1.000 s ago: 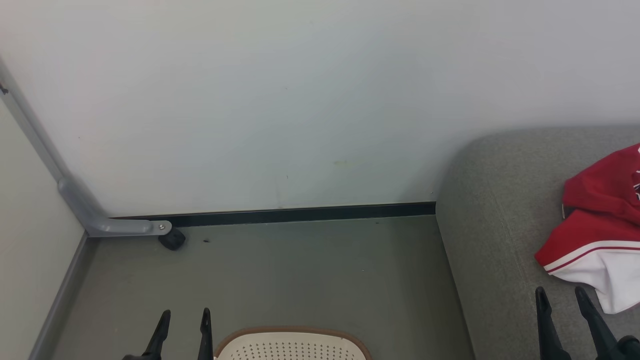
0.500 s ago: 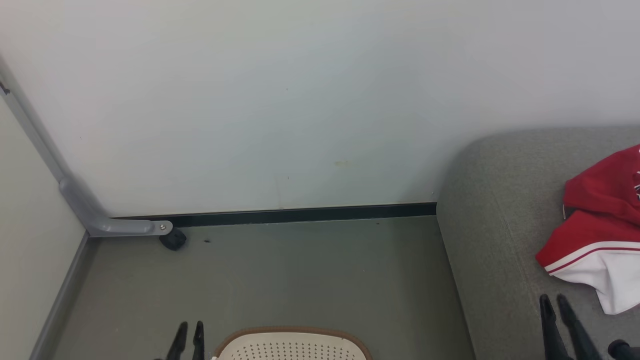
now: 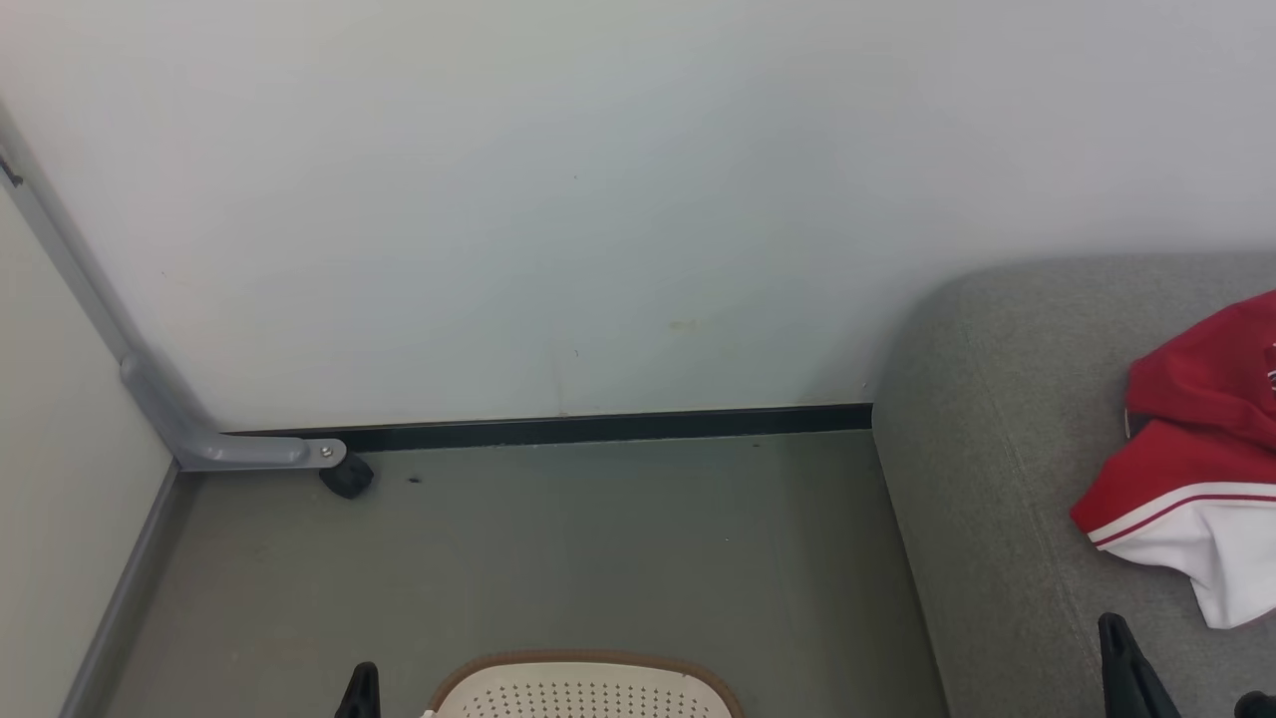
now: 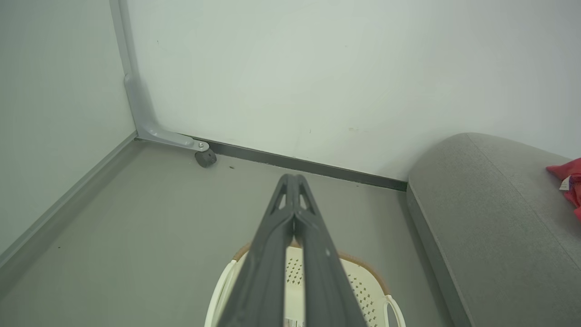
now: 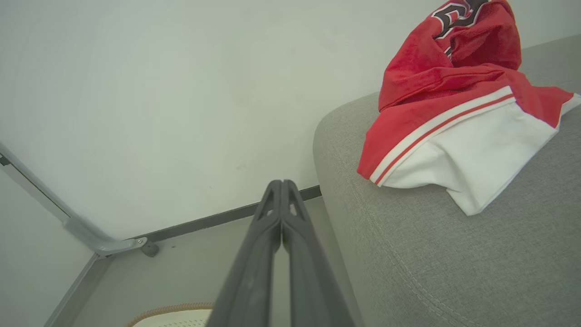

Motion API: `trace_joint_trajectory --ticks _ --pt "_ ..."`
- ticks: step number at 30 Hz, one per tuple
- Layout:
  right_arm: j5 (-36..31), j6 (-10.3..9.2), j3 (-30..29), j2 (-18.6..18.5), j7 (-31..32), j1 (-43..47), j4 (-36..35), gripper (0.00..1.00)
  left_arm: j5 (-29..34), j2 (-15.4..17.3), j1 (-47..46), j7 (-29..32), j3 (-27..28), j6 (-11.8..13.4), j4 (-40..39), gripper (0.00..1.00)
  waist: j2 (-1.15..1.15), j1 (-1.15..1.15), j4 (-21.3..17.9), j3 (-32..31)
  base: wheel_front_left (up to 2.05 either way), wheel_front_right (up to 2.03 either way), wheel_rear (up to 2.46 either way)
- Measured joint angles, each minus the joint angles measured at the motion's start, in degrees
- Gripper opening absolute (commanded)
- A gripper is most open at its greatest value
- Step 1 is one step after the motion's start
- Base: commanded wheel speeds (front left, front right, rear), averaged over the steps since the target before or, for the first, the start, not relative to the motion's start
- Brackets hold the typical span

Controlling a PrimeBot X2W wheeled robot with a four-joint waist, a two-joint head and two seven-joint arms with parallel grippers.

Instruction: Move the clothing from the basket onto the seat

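Clothing (image 3: 1191, 469) lies on the seat (image 3: 997, 449) at the right edge of my head view: a red heap with a white panel edged in red and white stripes, resting on the grey cushion, back from its rounded corner. The basket (image 3: 583, 691) sits on the floor (image 3: 598, 548) at bottom centre, apart from the seat, and I get just its brown-rimmed far end and some perforated cream wall. The left jaws poke up as one dark tip just left of the basket. The right jaws show as one dark tip over the seat, near the white panel but not touching it. Behind, a pale wall (image 3: 598, 199) meets the floor at a black skirting (image 3: 598, 429), with a grey metal bracket (image 3: 229, 451) and a small black caster (image 3: 347, 477) in the left corner. From the left wrist I see the left jaws closed tight, fingers (image 4: 272, 254) pressed together with nothing between them, held above the basket's far rim; the seat on the right carries a sliver of red cloth with a white tag. From the right wrist the right jaws are likewise closed and empty, their fingers (image 5: 256, 272) pointing toward the skirting beside the seat's corner. The clothing is heaped on the seat up and to the right, black-and-white lettering on top, and the basket's rim peeps in at the bottom edge.
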Motion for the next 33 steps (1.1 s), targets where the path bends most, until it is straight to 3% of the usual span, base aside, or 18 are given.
trace_joint_trajectory --ticks 33 --pt "24.0 3.34 -5.0 3.5 5.6 -3.7 5.4 0.0 -24.2 -1.5 -1.9 5.9 6.3 -4.6 1.7 0.0 0.0 0.0 0.4 0.1 0.0 0.0 0.0"
